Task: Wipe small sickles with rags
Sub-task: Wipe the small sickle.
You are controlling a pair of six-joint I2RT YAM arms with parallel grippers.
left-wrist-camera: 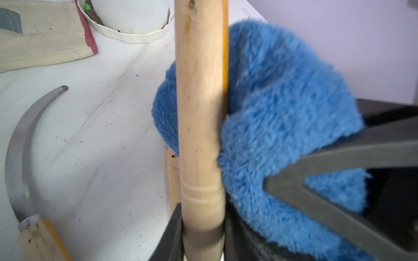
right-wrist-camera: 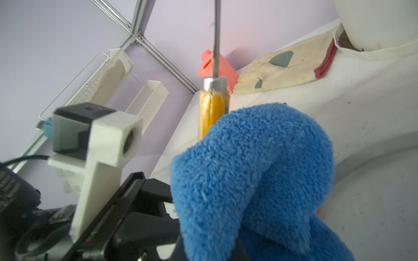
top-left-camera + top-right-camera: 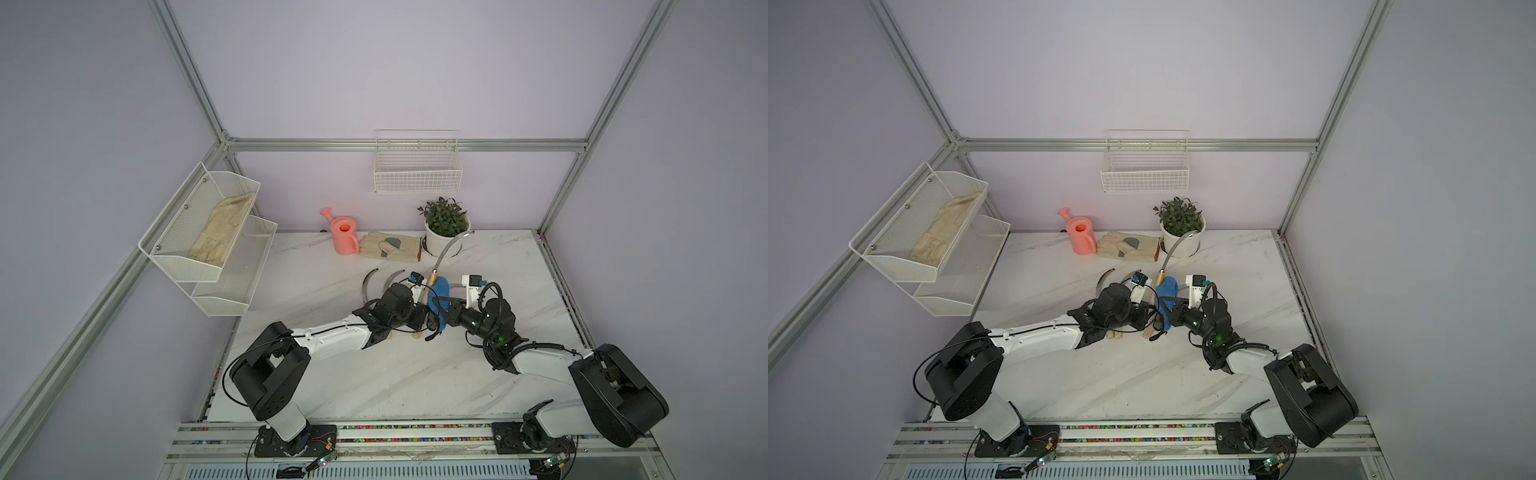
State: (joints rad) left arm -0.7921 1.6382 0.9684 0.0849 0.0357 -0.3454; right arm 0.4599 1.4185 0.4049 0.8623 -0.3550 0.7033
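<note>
the left jaws are clenched on the butt of a small sickle [image 1: 199, 113], holding it off the desk [image 3: 374, 374] with its blade [image 3: 451, 245] free, seemingly so the right jaws, gripping the bunched blue rag [image 1: 282, 101], can rub it alongside; other sickles [image 1: 17, 146] lie below.

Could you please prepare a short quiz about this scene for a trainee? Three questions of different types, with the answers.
1. True or false: the left claw is shut on the handle of a sickle.
2. What does the right claw hold? A) pink watering can B) blue rag C) potted plant
3. Where does the work glove that is off the table lie?
Key: 1 true; 2 B; 3 in the upper basket of the white mesh wall rack.
</note>
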